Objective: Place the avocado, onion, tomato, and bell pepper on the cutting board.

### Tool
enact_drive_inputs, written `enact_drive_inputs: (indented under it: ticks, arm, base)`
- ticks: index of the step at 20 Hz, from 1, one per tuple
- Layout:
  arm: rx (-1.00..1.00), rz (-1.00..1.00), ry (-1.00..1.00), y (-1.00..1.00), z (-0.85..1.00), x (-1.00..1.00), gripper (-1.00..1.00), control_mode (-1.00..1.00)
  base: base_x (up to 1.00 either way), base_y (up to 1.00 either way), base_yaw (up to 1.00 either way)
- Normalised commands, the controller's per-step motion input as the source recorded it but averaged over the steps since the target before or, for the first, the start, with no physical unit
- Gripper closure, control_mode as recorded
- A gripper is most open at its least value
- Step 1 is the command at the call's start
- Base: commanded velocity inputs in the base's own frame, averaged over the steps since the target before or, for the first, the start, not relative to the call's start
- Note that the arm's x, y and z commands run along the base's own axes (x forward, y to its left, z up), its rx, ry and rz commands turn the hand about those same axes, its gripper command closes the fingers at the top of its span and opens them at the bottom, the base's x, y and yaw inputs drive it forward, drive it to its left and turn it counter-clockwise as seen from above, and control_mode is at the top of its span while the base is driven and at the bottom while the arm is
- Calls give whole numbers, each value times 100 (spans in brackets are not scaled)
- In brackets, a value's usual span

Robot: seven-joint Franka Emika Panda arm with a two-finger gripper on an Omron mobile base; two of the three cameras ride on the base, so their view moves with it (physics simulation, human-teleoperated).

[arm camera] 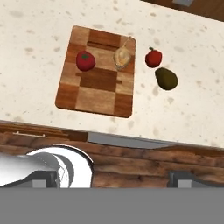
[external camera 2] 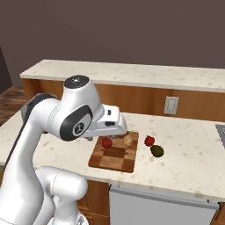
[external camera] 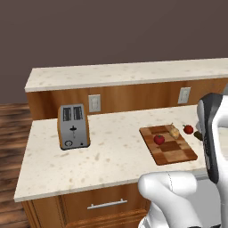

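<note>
Worktop (arm camera: 39,39) edge nearest; hand (arm camera: 114,180) tips spread wide, empty.
Onion (arm camera: 122,57) and one red fruit (arm camera: 85,60) lie on the cutting board (arm camera: 97,94); avocado (arm camera: 166,78) rests beside it.

the cutting board (arm camera: 96,98) is checkered in dark and light brown wood blocks. the onion (arm camera: 122,57) is tan yellow-brown. the avocado (arm camera: 166,78) is dark olive green. two round items (arm camera: 85,61) are red. the surface (arm camera: 183,113) is cream speckled with tan. the toaster (external camera: 73,127) is silver with brown sides.
</note>
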Motion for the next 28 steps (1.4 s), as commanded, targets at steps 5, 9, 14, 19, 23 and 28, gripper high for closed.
enact_drive_inputs:
  ticks: [5,9,14,19,23,28]
  arm:
    - [-4,0,1,-35,0,28,-100,-100]
    - [0,0,4,-31,0,33,-100,-100]
    - [0,0,7,-23,-5,26,-100,-100]
    - [0,0,8,-22,-17,16,-100,-100]
    - [0,1,11,-26,-29,25,-100,-100]
    - [1,3,6,-12,-17,22,-100,-100]
  base:
    - [0,0,0]
    - [0,0,0]
    - [0,0,0]
    - [0,0,0]
    - [0,0,0]
    - [0,0,0]
